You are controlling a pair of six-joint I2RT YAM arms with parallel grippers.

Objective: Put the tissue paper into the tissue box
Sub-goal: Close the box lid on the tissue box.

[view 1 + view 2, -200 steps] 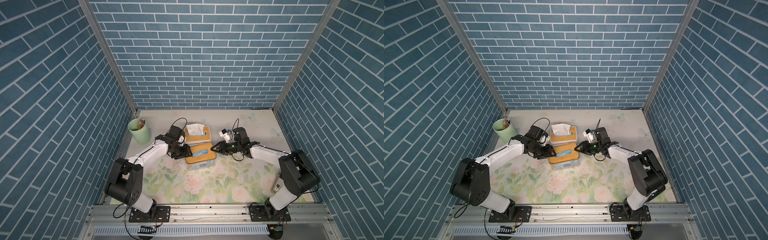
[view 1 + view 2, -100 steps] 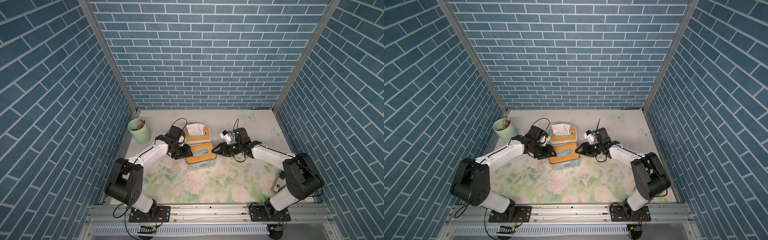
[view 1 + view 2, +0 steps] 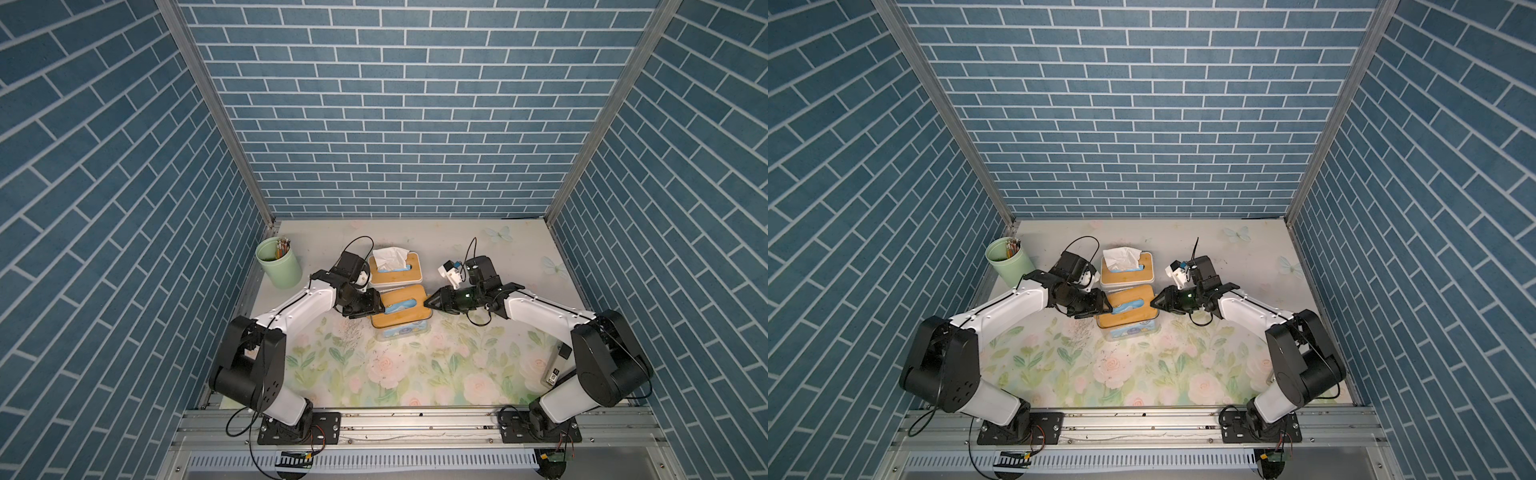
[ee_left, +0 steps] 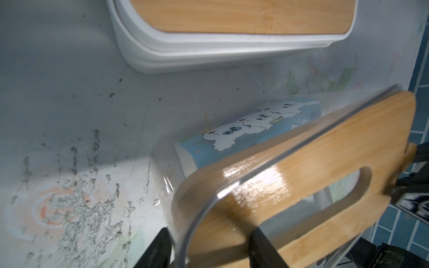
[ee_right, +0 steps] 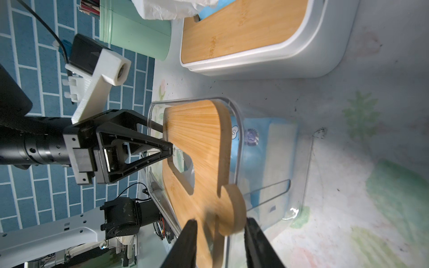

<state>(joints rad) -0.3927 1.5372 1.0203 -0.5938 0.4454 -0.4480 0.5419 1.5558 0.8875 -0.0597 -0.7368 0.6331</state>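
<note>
Right wrist view has the bamboo lid (image 5: pixel 197 139) tilted over the clear tissue box (image 5: pixel 304 162), not seated in its rim. The left gripper (image 5: pixel 167 137) appears clamped on the lid's left end, one finger outside the box and one at the lid's slot, likely to steady it. The right gripper (image 5: pixel 220 246) straddles the notched right end with its jaws partly apart, and blur hides whether they pinch it. The tissue pack (image 5: pixel 278 148), blue with white bears, lies inside the box, so the lid is probably being fitted over it. Just beyond stands a white tissue box (image 3: pixel 395 283) with a tissue tuft (image 3: pixel 388 257), and a green cup (image 3: pixel 278 266) sits far left. The floral mat (image 3: pixel 374 374) is scuffed, and blue brick-pattern walls (image 3: pixel 395 124) enclose three sides.
</note>
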